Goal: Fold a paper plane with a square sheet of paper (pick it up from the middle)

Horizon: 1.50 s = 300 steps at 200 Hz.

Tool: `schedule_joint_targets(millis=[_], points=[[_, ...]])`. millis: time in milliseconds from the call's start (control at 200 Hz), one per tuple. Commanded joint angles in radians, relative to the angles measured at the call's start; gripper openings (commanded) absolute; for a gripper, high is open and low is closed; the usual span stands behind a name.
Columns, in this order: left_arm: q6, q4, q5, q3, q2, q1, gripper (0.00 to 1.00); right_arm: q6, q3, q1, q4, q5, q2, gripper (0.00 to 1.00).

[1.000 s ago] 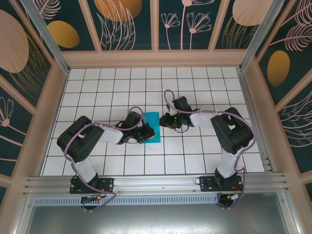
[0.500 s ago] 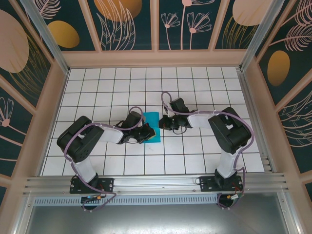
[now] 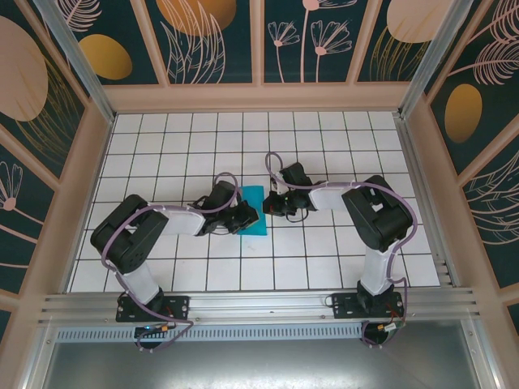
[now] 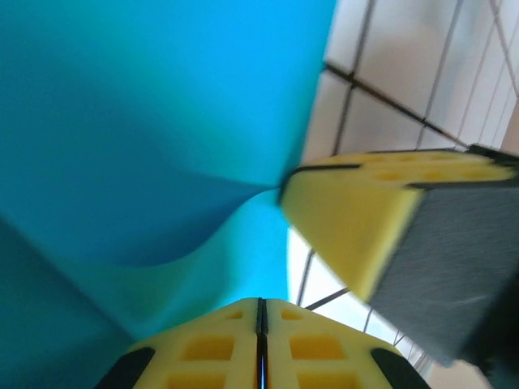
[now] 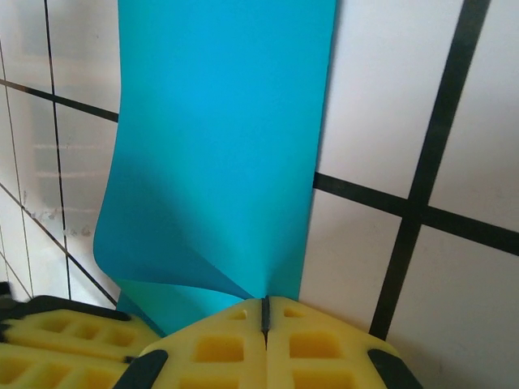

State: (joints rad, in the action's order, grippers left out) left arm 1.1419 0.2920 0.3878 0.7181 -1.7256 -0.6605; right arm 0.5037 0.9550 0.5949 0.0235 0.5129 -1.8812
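Yellow, waffle-moulded fingers of my left gripper meet tip to tip in the left wrist view, with only a thin dark seam between them. The teal paper sheet dips in a curved valley to my right gripper's finger, not to that seam, so I am not pinching it there. Just right of the sheet's edge in that view is 1 finger of my other arm, yellow with a grey pad.

From the top camera, my left gripper lies low over the white tiled table, against the left side of the paper sheet toward its near end. The sheet shows there as a narrow teal strip near the middle of the table, held by my right gripper only. My right gripper meets its right edge.

In the right wrist view, my right gripper is likewise pressed closed. A curled corner of the paper sheet runs into its seam, so it grips the sheet. The rest of the sheet stretches away over the black grid lines. At the lower left of that view sit my left gripper's yellow fingers.
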Motion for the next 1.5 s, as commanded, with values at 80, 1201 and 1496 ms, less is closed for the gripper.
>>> schedule_joint_targets(millis=[80, 1201, 1496], points=[[-0.077, -0.132, -0.084, 0.073, -0.014, -0.001, 0.09, -0.041, 0.007, 0.005, -0.064, -0.066, -0.033, 0.04], [-0.056, -0.119, -0.135, -0.029, -0.054, -0.001, 0.0, 0.161, -0.115, 0.125, 0.012, -0.074, 0.212, 0.0], [-0.056, -0.112, -0.131, -0.035, -0.049, -0.001, 0.0, 0.182, -0.092, 0.158, 0.008, -0.081, 0.146, 0.0]])
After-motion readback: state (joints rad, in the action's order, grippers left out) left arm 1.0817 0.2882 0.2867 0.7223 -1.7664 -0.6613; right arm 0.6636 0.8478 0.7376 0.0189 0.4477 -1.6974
